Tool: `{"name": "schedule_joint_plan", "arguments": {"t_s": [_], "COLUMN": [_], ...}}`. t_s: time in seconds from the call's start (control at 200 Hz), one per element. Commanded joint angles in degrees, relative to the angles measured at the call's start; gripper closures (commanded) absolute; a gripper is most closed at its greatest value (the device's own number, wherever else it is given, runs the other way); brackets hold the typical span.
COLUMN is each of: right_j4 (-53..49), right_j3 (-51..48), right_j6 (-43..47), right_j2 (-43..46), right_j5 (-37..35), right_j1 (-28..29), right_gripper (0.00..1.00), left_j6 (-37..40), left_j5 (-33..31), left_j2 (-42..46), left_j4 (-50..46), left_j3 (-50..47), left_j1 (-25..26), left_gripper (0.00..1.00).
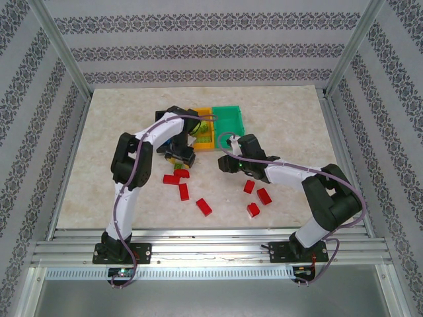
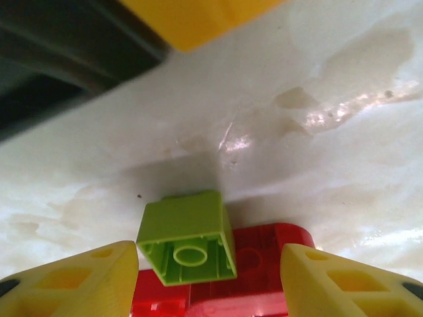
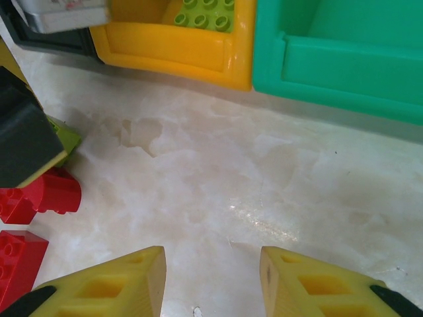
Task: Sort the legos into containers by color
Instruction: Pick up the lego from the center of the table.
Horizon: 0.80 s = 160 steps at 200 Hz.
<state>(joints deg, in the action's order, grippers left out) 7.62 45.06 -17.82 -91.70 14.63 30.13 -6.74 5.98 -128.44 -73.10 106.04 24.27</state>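
Note:
My left gripper (image 2: 210,257) is open and straddles a lime green lego (image 2: 188,238). That lego lies on its side with its hollow underside toward the camera, leaning on a red lego (image 2: 264,261). A narrow gap shows at the left finger and a wider one at the right. My right gripper (image 3: 211,264) is open over bare table, with nothing between its fingers. The orange-yellow container (image 3: 178,49) holds a lime lego (image 3: 205,14), and the green container (image 3: 337,59) stands beside it. Several red legos (image 1: 203,207) lie scattered across the near table.
The black container (image 2: 59,59) sits just beyond the left gripper (image 1: 178,157), partly under that arm. The right gripper (image 1: 227,162) hovers close to the green container (image 1: 231,122). Red legos (image 3: 43,195) lie at its left, next to the left gripper's black body (image 3: 23,139).

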Motion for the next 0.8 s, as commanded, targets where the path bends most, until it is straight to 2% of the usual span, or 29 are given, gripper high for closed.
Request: {"name": "schedule_joint_plan", "arguments": {"t_s": [0.0, 0.135, 0.3, 0.57, 0.794], "right_j4": [1.1, 0.8, 0.7, 0.6, 0.7], "right_j3": [1.2, 1.3, 1.1, 0.7, 0.9], "right_j6": [0.0, 0.2, 0.3, 0.5, 0.4], "right_j2": [-0.4, -0.5, 0.1, 1.0, 0.6], "right_j5": [0.8, 0.8, 0.6, 0.2, 0.6], "right_j1": [-0.1, -0.2, -0.3, -0.4, -0.4], "right_gripper": [0.57, 0.57, 0.57, 0.57, 0.57], "left_j6": [-1.3, -2.1, -2.1, -1.9, -1.1], "left_j5": [-0.5, -0.6, -0.9, -0.8, -2.5], "left_j2": [-0.7, 1.1, -0.5, 0.7, 4.2], "left_j4": [-1.7, 1.2, 0.0, 0.5, 2.3], "left_j3": [-0.9, -2.6, -2.0, -1.8, -1.7], "left_j1": [-0.2, -0.1, 0.2, 0.3, 0.4], "left_gripper": [0.42, 0.43, 0.44, 0.61, 0.63]}}
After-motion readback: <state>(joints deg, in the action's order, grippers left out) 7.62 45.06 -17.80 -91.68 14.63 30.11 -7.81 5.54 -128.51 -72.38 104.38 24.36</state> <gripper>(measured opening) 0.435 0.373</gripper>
